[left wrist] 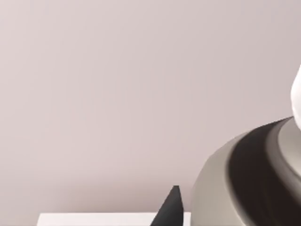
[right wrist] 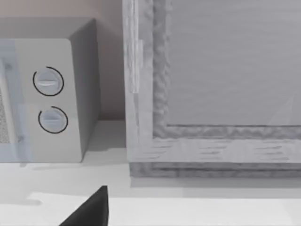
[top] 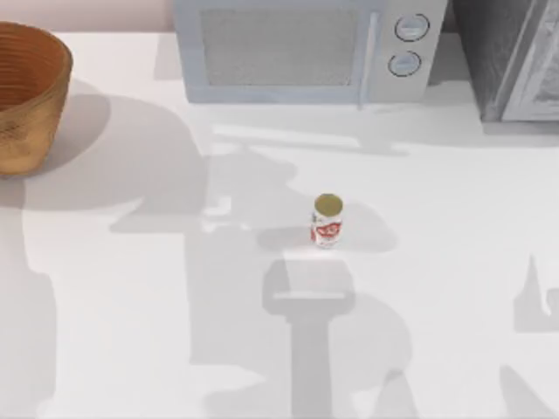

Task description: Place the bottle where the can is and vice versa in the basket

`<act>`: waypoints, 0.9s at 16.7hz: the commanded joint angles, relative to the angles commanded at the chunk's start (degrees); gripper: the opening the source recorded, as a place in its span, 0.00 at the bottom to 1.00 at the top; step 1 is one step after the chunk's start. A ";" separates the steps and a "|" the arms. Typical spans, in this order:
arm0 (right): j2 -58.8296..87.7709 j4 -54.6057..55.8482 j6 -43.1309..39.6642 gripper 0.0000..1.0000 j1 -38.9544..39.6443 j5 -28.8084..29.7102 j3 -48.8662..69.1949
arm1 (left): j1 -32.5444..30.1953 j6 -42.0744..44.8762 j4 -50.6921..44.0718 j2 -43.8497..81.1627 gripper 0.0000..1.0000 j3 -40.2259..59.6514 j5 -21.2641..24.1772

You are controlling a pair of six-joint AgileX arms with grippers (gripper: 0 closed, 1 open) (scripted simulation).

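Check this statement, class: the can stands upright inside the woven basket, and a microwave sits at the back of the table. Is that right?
Not quite. The can stands upright on the bare table near its middle, well apart from the basket at the top view's far left. The top view shows this. The microwave does sit at the back.

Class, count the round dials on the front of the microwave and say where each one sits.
2. The upper dial and the lower dial are stacked on the control panel at the right end of the microwave, which stands at the table's back edge.
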 joint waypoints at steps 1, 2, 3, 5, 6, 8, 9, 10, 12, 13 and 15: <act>0.00 0.00 0.00 1.00 0.00 0.00 0.00 | 0.21 0.14 0.13 -0.22 0.00 -0.18 0.10; 0.00 0.00 0.00 1.00 0.00 0.00 0.00 | 0.20 0.10 0.33 -0.02 0.00 -0.17 -0.01; 0.00 0.00 0.00 1.00 0.00 0.00 0.00 | 0.07 0.02 1.13 0.77 0.00 -0.07 -0.27; 0.00 0.00 0.00 1.00 0.00 0.00 0.00 | -0.55 -0.06 3.82 4.05 0.00 0.51 -0.70; 0.00 0.00 0.00 1.00 0.00 0.00 0.00 | -0.91 -0.11 5.40 6.17 0.00 0.76 -0.94; 0.00 0.00 0.00 1.00 0.00 0.00 0.00 | -1.64 -0.30 8.62 9.78 0.00 1.06 -1.56; 0.00 0.00 0.00 1.00 0.00 0.00 0.00 | -1.94 -0.38 9.65 10.80 0.00 1.21 -1.78; 0.00 0.00 0.00 1.00 0.00 0.00 0.00 | -2.10 -0.42 10.07 11.22 0.00 1.29 -1.88; 0.00 0.00 0.00 1.00 0.00 0.00 0.00 | -2.10 -0.42 10.08 11.23 0.00 1.29 -1.88; 0.00 0.00 0.00 1.00 0.00 0.00 0.00 | -2.10 -0.42 10.08 11.23 0.00 1.29 -1.88; 0.00 0.00 0.00 1.00 0.00 0.00 0.00 | -2.10 -0.42 10.08 11.23 0.15 1.29 -1.88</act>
